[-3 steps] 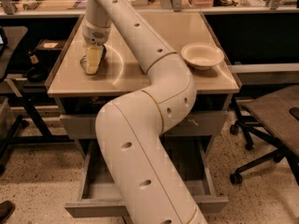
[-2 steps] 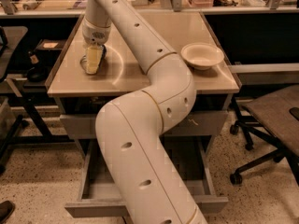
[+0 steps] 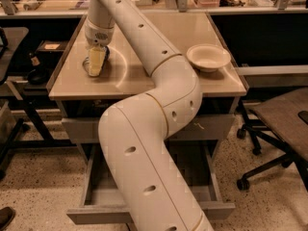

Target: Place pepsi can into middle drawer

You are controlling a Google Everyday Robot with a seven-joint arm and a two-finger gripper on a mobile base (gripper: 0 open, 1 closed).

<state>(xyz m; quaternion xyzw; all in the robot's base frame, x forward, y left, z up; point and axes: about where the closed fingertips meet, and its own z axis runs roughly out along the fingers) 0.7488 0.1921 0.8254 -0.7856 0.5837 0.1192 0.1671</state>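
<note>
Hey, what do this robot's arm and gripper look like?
The arm is thick, smooth, cream-white tubing in rounded segments, with small dark oval holes and thin seams at joints. The gripper, over the table on its left side, is pale yellowish below a greyish collar.

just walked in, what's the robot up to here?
The arm reaches over the left side of the table, with the gripper down at the tabletop by the pepsi can, of which a blue edge and a silvery end show. The middle drawer below stands open, no can visible in it. A bowl sits on the right.
</note>
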